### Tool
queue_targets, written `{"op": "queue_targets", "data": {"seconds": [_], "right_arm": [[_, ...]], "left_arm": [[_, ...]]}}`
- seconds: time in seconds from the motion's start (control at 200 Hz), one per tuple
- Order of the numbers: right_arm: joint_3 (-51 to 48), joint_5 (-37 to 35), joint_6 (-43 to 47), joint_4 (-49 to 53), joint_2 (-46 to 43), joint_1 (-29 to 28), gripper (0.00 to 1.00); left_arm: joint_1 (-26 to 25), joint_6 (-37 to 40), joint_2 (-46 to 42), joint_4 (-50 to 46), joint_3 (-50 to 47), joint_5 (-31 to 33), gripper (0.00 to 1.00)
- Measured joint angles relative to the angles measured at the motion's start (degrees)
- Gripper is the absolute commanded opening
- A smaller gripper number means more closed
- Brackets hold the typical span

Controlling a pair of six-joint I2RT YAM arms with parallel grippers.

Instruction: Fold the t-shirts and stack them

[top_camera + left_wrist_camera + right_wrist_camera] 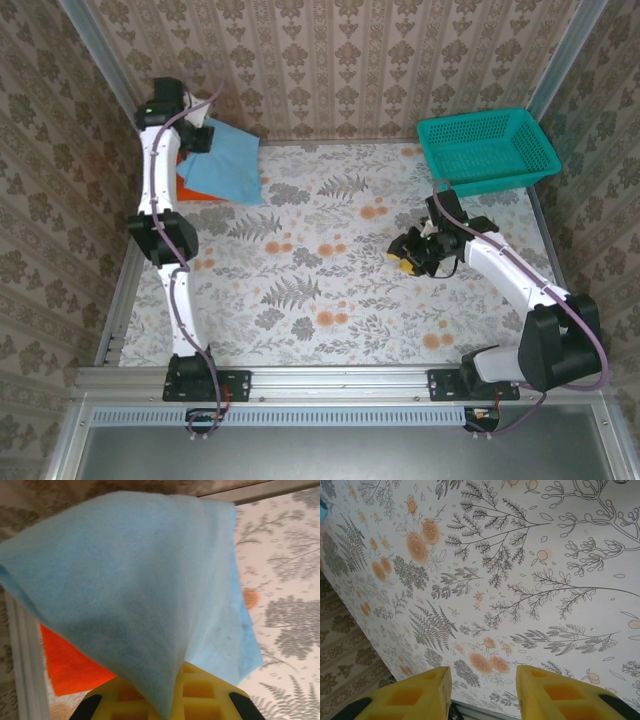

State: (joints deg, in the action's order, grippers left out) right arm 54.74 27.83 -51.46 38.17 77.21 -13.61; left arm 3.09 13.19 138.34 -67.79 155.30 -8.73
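Blue shirt (228,162) lay at the counter's (330,290) far-left corner, one edge lifted, draped over the orange shirt (192,188). Orange shirt lay flat beneath, partly exposed.

— What's lying on your table (330,290)?
— At your far right corner, a teal basket (487,150). At your far left, an orange t-shirt (190,190).
— Anything else?
— A light blue t-shirt (228,165) overlaps the orange one, its near corner reaching the floral tabletop.

I see yellow fingers (560,695) on my right tool (482,692), a light blue shirt (125,580), a bright orange shirt (70,665), a teal mesh basket (480,121), and a white desk (330,270) printed with grey ferns and orange blossoms.
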Motion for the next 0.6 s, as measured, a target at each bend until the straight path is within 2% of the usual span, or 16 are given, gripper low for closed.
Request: {"op": "queue_targets", "data": {"seconds": [0.1,0.12,0.14,0.26,0.395,0.49,0.6], "right_arm": [[1.2,0.0,0.0,1.1,0.4,-0.3,0.41],[1.5,0.0,0.0,1.3,0.5,-0.3,0.41],[1.9,0.0,0.0,1.6,0.6,-0.3,0.41],[4.3,0.0,0.1,2.8,0.8,-0.7,0.41],[6.0,0.0,0.2,3.2,0.7,-0.9,0.43],[5.9,-0.1,0.2,2.9,0.6,-1.0,0.44],[5.5,-1.6,0.3,2.0,-0.8,-1.1,0.45]], "left_arm": [[2.5,0.9,1.4,2.3,-0.1,5.6,0.62],[2.9,1.2,1.8,3.5,-0.5,7.4,0.88],[3.1,1.5,2.1,4.6,-0.9,9.1,0.98],[3.7,2.1,5.6,11.4,-2.1,21.2,1.00],[3.1,0.5,7.1,13.6,-2.1,26.1,1.00],[2.5,-3.1,4.9,14.1,-2.1,24.9,1.00],[2.1,-10.3,-1.6,14.4,-4.6,18.0,1.00]]}}
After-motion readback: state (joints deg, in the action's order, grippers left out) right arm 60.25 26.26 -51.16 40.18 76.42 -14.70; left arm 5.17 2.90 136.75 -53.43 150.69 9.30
